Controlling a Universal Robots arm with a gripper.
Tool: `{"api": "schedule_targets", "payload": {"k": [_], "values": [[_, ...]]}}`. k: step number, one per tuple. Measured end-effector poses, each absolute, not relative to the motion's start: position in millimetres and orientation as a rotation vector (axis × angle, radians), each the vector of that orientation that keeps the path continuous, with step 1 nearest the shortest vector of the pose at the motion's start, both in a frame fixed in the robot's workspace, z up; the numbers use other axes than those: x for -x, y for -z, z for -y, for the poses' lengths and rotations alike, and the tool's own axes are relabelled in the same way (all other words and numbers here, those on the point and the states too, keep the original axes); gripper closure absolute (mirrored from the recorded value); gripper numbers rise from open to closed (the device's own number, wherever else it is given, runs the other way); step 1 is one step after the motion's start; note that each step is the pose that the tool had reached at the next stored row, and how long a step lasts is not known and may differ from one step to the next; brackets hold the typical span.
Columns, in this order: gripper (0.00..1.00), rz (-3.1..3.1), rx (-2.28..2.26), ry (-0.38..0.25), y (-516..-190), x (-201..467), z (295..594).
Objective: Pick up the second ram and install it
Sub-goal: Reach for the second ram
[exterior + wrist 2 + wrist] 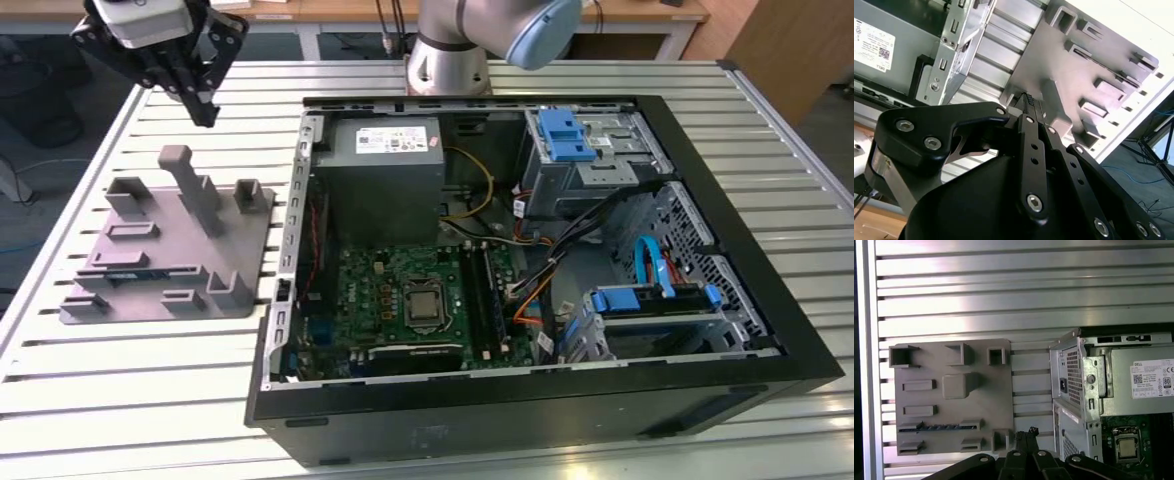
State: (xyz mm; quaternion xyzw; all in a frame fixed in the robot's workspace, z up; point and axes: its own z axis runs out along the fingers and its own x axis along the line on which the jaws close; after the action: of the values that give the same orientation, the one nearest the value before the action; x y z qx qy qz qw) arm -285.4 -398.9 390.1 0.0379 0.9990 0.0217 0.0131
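A slatted aluminium table (80, 350) spreads beneath my claw (206, 112). An open black computer case (534, 415) lies on it, toward the exterior view's right of my claw. A flat grey plastic holder with upright posts (994, 395) sits below my claw. The second ram (936, 427), a thin dark blue-green stick, rests in one holder slot, apart from my fingertips, which are pressed together and grip nothing.

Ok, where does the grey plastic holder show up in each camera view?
Exterior view: grey holder on the slatted table, at the exterior view's left of the computer case.
Second wrist view: holder beyond the end effector.
First wrist view: holder flat beside the case.
Shared landmark: the grey power-supply box.
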Motion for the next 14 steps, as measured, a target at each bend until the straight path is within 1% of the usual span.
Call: {"api": "schedule_targets", "payload": {"k": [14], "values": [[0.90, -3.113, -0.118, -0.068, -388, 331, 399]]}}
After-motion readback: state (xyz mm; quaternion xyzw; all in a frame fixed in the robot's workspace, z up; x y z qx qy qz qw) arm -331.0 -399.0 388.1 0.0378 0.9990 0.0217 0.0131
